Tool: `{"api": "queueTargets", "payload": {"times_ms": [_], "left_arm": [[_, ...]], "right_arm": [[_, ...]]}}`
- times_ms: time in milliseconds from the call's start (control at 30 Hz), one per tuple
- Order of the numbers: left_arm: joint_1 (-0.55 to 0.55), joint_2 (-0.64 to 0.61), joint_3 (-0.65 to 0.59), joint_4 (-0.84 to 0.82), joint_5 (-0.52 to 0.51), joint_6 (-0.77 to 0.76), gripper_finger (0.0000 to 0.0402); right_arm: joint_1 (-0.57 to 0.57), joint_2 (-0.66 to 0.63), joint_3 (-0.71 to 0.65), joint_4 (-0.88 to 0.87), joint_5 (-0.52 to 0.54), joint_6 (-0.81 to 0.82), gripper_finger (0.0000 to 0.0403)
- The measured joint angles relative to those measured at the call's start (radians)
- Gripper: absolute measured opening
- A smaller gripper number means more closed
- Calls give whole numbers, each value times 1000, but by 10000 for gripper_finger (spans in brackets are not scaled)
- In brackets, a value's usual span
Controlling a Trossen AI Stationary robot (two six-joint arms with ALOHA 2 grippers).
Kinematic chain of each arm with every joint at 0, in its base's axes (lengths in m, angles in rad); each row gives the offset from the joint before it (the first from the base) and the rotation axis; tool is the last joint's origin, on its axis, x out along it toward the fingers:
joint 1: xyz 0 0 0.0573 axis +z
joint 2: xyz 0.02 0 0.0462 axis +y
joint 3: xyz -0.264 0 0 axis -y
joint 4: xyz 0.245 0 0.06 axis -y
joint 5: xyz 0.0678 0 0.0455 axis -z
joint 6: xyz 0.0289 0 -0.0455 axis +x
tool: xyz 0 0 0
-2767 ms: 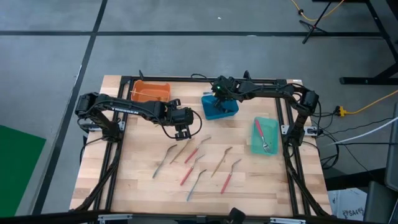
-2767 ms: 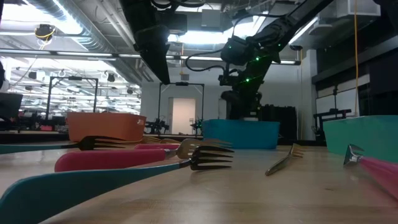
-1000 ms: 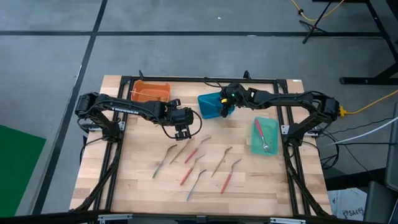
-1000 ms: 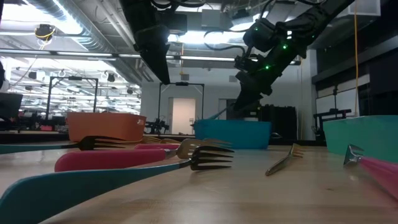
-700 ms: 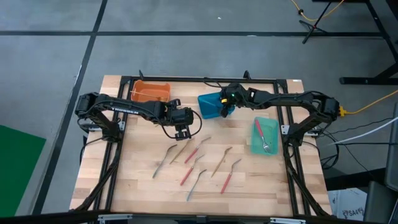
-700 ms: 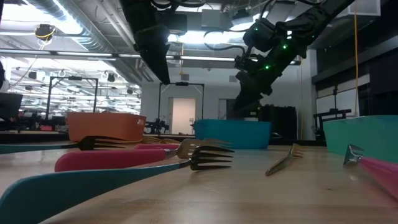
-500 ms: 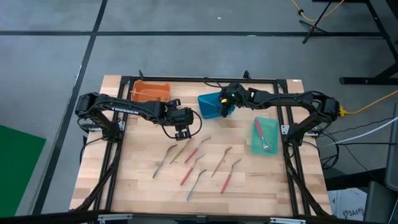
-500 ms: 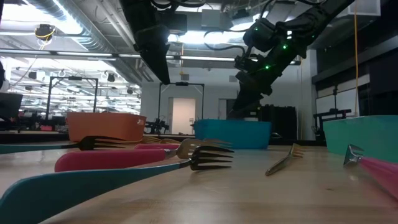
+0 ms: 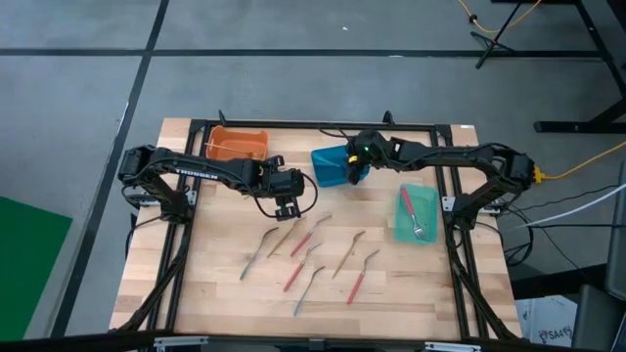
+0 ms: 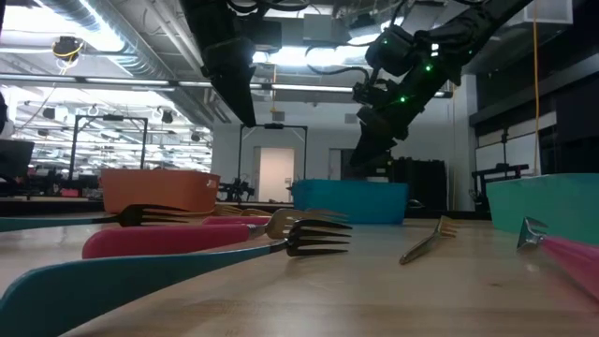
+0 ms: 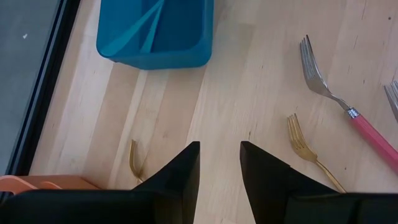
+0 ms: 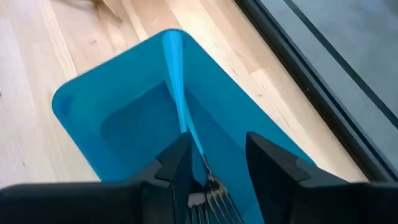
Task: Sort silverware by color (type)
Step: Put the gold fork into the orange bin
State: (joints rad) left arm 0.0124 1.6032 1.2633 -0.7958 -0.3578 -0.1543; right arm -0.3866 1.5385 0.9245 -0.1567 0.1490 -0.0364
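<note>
At the table's back left, an orange bin [image 9: 238, 145]; beside it the left gripper [image 9: 286, 208] hangs over bare wood, fingers spread, holding nothing; right gripper [image 9: 354, 174] sits over the blue bin [image 9: 331, 166], fingers parted astride a blue-handled fork [image 12: 181, 109] lying inside, not pinching it; green bin [image 9: 418, 212] at the right holds one utensil. Seven pieces of loose silverware [image 9: 311, 256] lie mid-table in the high view; both wrist views show the blue fork.
</note>
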Motion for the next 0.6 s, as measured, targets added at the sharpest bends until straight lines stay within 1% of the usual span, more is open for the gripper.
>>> {"api": "queueTargets", "payload": {"times_ms": [133,300,433,600], "left_arm": [[0,0,0,0,1,-12,108],[1,0,0,-27,2,-108,108],[13,0,-23,-39,9,-198,108],[36,0,-116,-41,12,-318,108]], "right_arm": [[0,-8,61,-100,0,-2,139],[0,-12,137,-230,-2,-2,138],[0,-12,163,-260,-3,-2,138],[0,-12,170,-264,-10,-3,138]]}}
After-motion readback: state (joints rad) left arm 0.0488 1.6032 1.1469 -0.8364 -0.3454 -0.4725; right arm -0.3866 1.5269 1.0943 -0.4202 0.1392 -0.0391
